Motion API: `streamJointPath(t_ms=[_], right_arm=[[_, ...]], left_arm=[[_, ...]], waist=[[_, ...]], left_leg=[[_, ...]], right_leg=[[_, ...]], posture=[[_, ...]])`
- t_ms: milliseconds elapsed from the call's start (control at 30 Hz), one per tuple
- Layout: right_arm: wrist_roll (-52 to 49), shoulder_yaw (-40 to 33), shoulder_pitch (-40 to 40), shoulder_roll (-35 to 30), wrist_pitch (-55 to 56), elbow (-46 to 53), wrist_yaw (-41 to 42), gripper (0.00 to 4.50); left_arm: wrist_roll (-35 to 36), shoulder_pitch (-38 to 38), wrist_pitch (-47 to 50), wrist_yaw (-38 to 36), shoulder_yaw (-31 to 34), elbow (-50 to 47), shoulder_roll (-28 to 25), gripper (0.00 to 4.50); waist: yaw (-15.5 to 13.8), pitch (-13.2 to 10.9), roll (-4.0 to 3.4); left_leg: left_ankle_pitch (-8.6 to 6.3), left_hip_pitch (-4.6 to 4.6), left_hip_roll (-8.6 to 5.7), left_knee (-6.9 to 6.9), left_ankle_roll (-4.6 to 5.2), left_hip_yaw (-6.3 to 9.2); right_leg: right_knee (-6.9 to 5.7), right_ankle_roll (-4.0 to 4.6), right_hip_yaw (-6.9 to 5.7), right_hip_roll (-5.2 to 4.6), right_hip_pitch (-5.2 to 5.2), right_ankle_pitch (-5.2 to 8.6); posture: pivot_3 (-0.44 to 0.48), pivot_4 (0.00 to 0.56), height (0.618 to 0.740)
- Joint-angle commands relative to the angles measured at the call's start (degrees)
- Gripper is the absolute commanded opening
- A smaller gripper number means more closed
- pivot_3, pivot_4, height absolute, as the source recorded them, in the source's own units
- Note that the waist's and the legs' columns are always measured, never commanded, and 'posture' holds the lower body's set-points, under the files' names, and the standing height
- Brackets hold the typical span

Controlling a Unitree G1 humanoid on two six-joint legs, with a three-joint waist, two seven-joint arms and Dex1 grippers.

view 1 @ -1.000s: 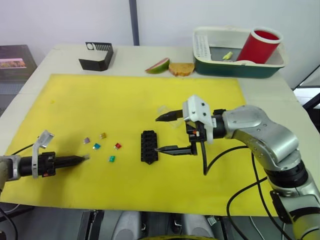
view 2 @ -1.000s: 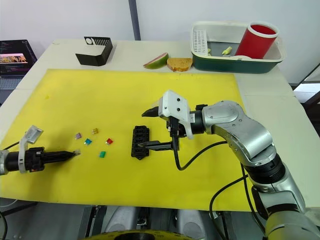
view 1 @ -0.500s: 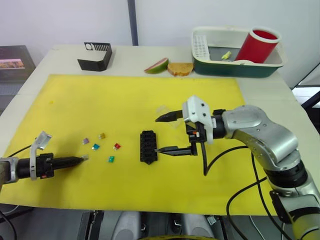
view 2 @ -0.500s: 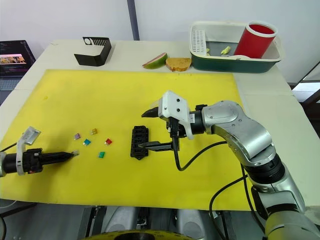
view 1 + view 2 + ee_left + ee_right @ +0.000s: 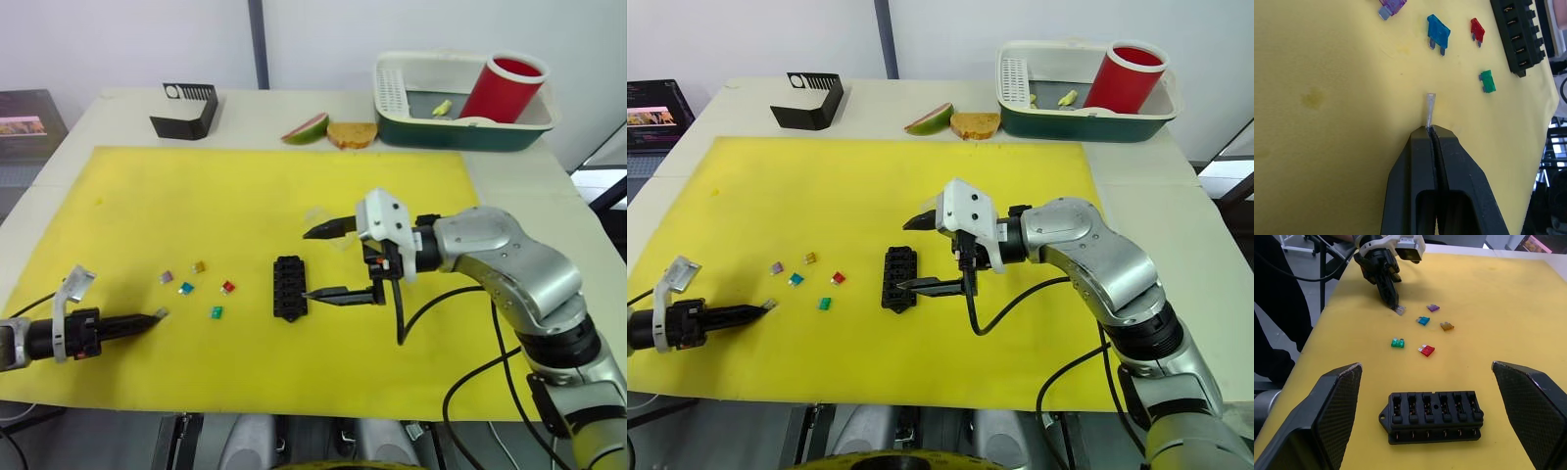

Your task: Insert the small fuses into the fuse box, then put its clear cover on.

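The left wrist view showed the left gripper (image 5: pixel 1431 128) pinched on the grey fuse (image 5: pixel 1430 109). The right gripper (image 5: pixel 315 262) hung wide apart, with the fuse box (image 5: pixel 289 288) at its 8 o'clock.

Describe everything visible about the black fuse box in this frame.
The small black rectangular plastic fuse box lies flat near the middle of the yellow mat, its long side running away from the robot. Its top shows a row of six slots, all empty, with a small mounting tab at one corner. Nothing touches it: the open right pincer brackets the space just beside it.
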State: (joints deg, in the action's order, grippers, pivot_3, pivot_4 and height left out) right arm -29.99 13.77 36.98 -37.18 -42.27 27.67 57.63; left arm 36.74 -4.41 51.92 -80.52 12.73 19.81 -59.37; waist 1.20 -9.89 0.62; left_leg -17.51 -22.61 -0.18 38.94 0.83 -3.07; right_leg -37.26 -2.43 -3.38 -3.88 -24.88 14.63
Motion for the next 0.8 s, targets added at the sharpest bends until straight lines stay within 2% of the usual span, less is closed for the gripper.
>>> streamJointPath(t_ms=[33,433,733,800], right_arm=[[0.1,-0.2,0.2,0.4,1.1,1.3,-0.3,4.5],[0.0,-0.2,-0.5,0.0,1.6,1.7,-0.3,4.5],[-0.1,0.0,0.1,0.3,1.8,1.0,0.2,4.5],[-0.7,-0.3,0.1,0.5,1.3,0.9,0.1,4.5]], left_arm=[[-1.3,0.1,0.0,0.6,-0.1,1.7,-0.4,0.03],[4.0,1.3,3.9,1.9,5.5,-4.6,0.9,0.03],[8.4,1.2,9.3,6.4,8.9,-11.4,2.4,0.03],[11.2,0.5,11.6,7.8,9.8,-15.7,3.1,0.03]], waist=[[0.0,0.0,0.0],[-0.2,0.0,0.0],[-0.3,0.0,0.0],[-0.3,0.0,0.0]], left_leg=[[0.0,0.0,0.0,0.0,0.0,0.0],[0.0,-0.01,0.0,0.0,0.0,0.0],[0.0,-0.03,0.0,0.0,0.0,0.0],[0.0,-0.03,0.0,0.01,0.0,0.0]], right_leg=[[-0.01,0.0,0.0,0.0,0.0,0.0],[0.01,0.0,0.0,0.0,0.0,0.0],[0.03,0.0,0.0,0.0,0.01,0.0],[0.03,-0.03,0.0,0.0,0.01,-0.02]], posture=[[0.0,0.15,0.74],[0.0,0.15,0.74],[0.0,0.15,0.74],[0.0,0.15,0.74]])
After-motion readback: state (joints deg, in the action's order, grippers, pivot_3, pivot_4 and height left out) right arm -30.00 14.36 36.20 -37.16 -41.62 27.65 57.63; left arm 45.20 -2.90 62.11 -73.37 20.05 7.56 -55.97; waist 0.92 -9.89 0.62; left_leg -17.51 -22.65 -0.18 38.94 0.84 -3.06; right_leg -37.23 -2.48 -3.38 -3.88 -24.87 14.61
